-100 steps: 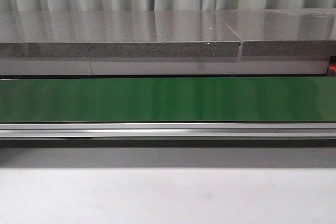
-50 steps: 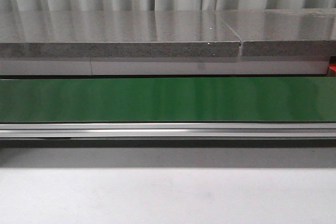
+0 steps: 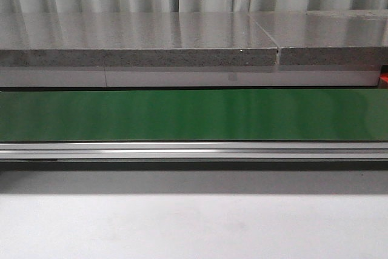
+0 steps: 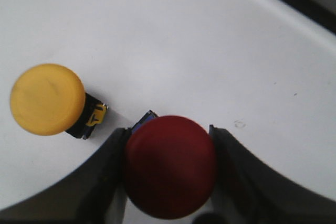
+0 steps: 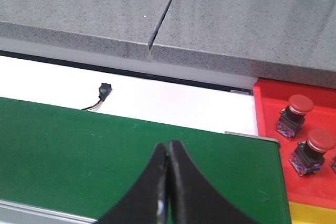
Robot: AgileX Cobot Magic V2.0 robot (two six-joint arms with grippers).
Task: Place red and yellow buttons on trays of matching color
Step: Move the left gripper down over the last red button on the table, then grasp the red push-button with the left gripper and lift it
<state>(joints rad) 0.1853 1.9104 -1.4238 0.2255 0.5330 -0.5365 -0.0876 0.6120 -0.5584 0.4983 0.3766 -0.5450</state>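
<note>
In the left wrist view my left gripper [image 4: 169, 132] is shut on a red button [image 4: 170, 166], its two dark fingers pressed against the cap's sides. A yellow button [image 4: 48, 99] lies apart from it on the white surface [image 4: 173, 40]. In the right wrist view my right gripper [image 5: 168, 148] hangs shut and empty over the green belt [image 5: 79, 150]. A red tray [image 5: 268, 124] past the belt's end holds at least three red buttons [image 5: 294, 111] [image 5: 314, 148]. A strip of yellow tray [image 5: 312, 214] shows below it. Neither gripper appears in the front view.
The front view has the green conveyor belt [image 3: 194, 114] with its metal rail [image 3: 194, 150], a grey stone slab [image 3: 139, 40] behind it, and white tabletop [image 3: 194, 222] in front. A small black connector with wires [image 5: 104, 92] lies on the white strip beyond the belt.
</note>
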